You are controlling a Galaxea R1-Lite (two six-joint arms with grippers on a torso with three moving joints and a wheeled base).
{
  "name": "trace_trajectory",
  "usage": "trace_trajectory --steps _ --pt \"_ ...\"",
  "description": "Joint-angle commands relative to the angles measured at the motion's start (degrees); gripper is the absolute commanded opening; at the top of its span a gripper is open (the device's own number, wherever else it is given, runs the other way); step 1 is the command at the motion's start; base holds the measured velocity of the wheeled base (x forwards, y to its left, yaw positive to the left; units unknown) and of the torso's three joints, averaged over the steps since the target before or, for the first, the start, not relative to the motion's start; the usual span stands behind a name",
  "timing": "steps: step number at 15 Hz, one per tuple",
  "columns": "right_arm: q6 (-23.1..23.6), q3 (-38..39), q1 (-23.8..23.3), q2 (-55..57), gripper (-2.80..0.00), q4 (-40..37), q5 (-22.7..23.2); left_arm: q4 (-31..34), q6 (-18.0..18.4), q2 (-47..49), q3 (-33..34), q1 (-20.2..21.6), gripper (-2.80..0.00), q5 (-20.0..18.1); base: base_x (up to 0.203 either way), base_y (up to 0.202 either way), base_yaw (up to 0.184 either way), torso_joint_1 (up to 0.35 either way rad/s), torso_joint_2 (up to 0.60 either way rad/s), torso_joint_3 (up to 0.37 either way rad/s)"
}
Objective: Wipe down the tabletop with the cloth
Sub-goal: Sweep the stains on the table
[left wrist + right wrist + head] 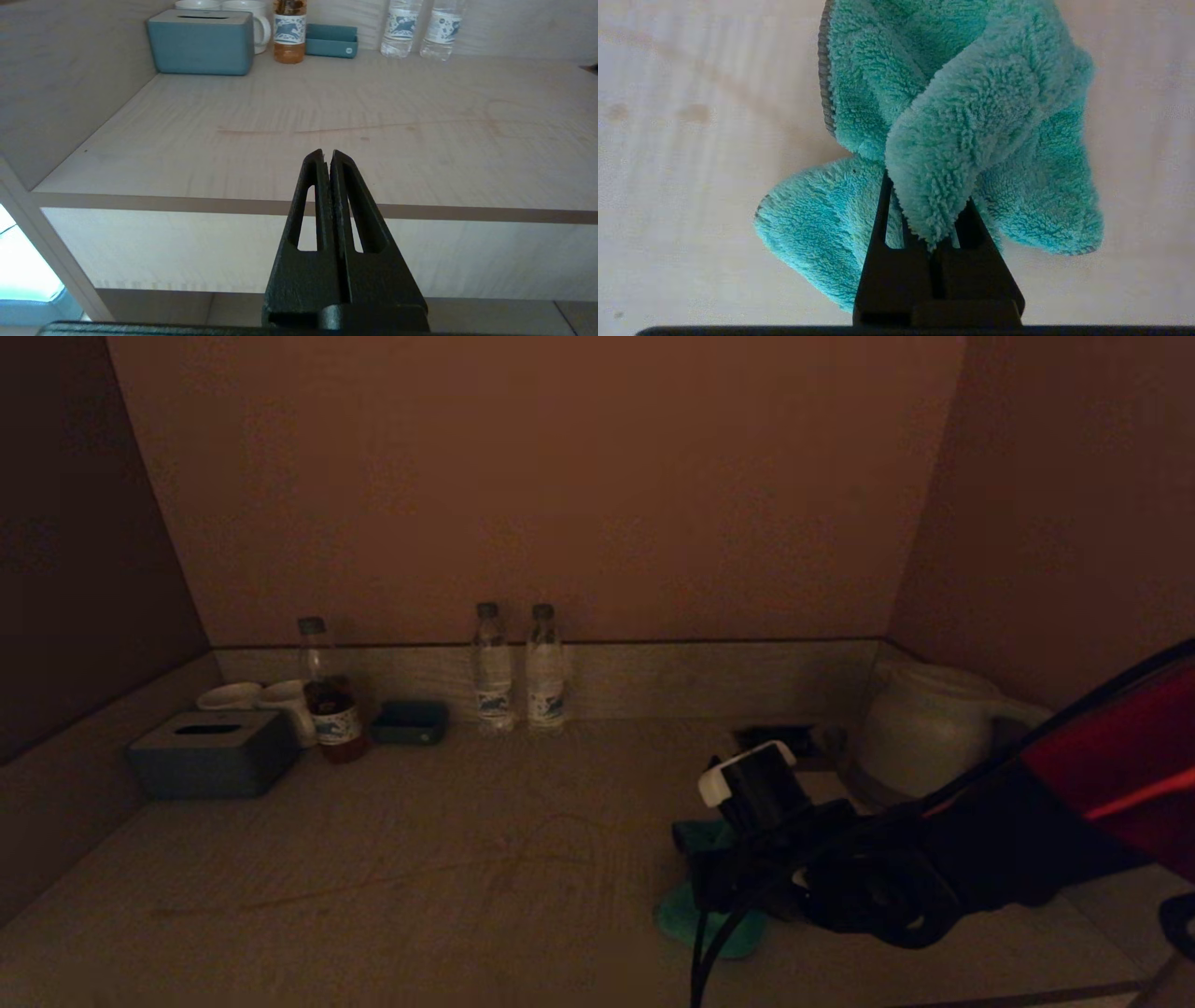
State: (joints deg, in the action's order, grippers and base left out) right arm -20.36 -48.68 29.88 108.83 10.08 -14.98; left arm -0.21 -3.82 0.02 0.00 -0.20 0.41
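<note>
We saw the right gripper [931, 205] low over the tabletop [420, 859], on its right half and near the front edge. Its fingers [878, 233] were pinched on the cloth [952, 116], and a fold of the cloth hung over their tips, so the tips themselves were hidden. In the head view the cloth [686, 919] lay bunched on the tabletop under the right gripper [719, 887], with one teal corner showing toward the front. Faint brownish streaks [327, 128] ran across the middle of the tabletop, to the left of the cloth.

The left gripper [327, 156] was parked in front of the table, off the front edge, with its fingers pressed together and nothing between them.

Along the back rim stood two water bottles [518, 667] side by side. In the left back corner we saw a tissue box [213, 754], two white cups [261, 698], a bottle with brown drink [327, 695] and a small dark tray [411, 721]. A white kettle [924, 728] stood at the right back corner, behind the right arm.
</note>
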Motion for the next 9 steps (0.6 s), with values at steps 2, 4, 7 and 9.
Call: trace_trajectory --steps 2,4,7,9 --pt "0.0 1.6 -2.1 -1.8 -2.8 0.0 -0.7 0.0 0.0 0.0 0.0 0.0 -2.8 0.0 0.0 0.0 0.0 0.0 0.0 0.0" --pt "0.4 2.8 -4.7 -2.6 -2.8 0.0 -1.5 0.0 0.0 0.0 0.0 -0.1 -2.8 0.0 0.0 0.0 0.0 0.0 0.0 0.0" --pt "0.8 3.8 -9.1 -3.5 -2.8 0.0 -1.9 0.0 0.0 0.0 0.0 0.0 -2.8 0.0 0.0 0.0 0.0 0.0 0.0 0.0" --pt "1.0 4.0 -10.9 -3.2 -2.8 0.0 -1.9 -0.1 0.0 0.0 0.0 0.0 -2.8 0.0 0.0 0.0 0.0 0.0 0.0 0.0"
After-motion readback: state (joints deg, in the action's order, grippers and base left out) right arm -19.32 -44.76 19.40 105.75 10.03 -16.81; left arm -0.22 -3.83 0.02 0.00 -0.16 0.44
